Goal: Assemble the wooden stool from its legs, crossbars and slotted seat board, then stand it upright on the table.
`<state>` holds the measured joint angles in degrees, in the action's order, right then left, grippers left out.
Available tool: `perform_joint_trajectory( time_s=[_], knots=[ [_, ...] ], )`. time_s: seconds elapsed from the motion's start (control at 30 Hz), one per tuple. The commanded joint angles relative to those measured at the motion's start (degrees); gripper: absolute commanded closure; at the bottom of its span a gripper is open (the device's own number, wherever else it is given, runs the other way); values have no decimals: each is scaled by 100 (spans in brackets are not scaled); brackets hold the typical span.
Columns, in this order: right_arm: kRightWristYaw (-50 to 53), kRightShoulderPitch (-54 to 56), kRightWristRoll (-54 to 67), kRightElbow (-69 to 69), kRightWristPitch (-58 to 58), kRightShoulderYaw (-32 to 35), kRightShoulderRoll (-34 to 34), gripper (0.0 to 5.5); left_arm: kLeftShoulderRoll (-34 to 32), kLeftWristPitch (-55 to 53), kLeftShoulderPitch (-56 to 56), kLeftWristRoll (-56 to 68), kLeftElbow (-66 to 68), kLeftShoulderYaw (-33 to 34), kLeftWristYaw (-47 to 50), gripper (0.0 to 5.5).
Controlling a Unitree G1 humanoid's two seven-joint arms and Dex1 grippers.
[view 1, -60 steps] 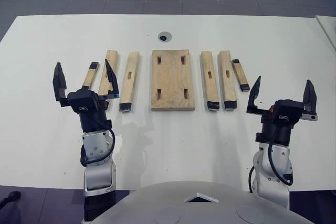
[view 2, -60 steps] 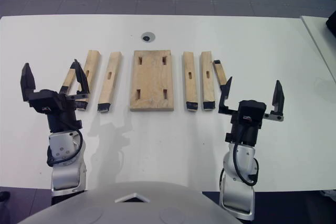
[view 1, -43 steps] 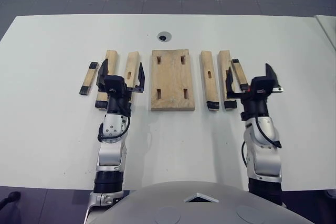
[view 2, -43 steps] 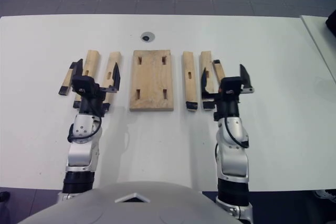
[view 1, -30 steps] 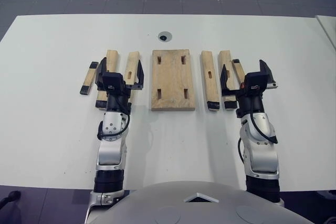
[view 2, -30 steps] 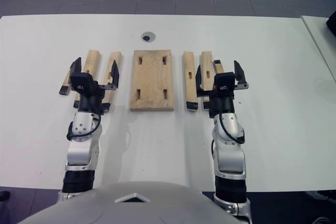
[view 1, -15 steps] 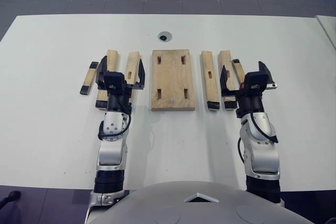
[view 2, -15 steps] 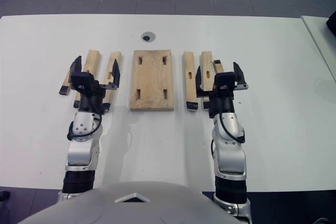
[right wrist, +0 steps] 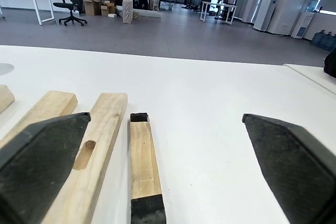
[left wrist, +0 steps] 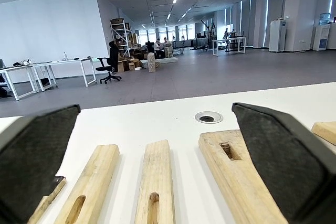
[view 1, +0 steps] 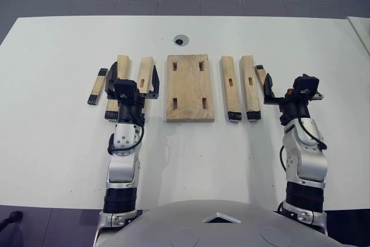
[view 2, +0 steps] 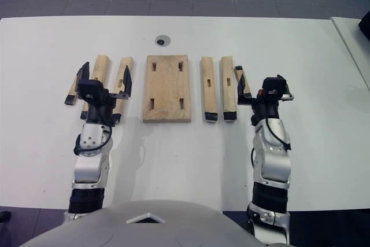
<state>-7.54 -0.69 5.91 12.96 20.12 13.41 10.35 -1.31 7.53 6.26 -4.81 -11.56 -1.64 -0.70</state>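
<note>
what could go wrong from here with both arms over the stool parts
1. The open left end effector spans two legs lying side by side; closing could catch both or skew them.
2. The open right end effector straddles the short crossbar, with a leg close beside; closing may shove that leg.

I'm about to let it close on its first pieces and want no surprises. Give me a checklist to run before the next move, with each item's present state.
1. Left gripper and right gripper open: ok.
2. Short black-tipped wooden crossbar lies between the right gripper's fingers: ok.
3. Only one piece between the left gripper's fingers: not ok; the outer slotted wooden leg and inner slotted wooden leg both lie there.
4. Rectangular slotted wooden seat board flat and unobstructed on the white table: ok.
5. Fingertips low enough to grip: cannot tell.
</note>
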Motion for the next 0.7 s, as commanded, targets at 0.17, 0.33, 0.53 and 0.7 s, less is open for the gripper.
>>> perform_joint_trajectory(
  time_s=[0.17, 0.33, 0.53, 0.7],
  knots=[
    [-819, 386, 356, -812, 818, 91, 927, 31, -66, -72, 73, -1, -39, 2, -29, 10],
    [-1131, 448, 342, -1197, 990, -86, 1199, 104, -94, -96, 80, 11, -37, 16, -48, 10],
    [-1319, 434, 285, -1536, 985, -366, 1225, 199, -144, -107, 28, 43, -8, 33, -70, 10],
    [-1330, 418, 236, -1732, 951, -492, 1198, 276, -156, -107, 7, 51, 10, 30, -56, 10]
  ],
)
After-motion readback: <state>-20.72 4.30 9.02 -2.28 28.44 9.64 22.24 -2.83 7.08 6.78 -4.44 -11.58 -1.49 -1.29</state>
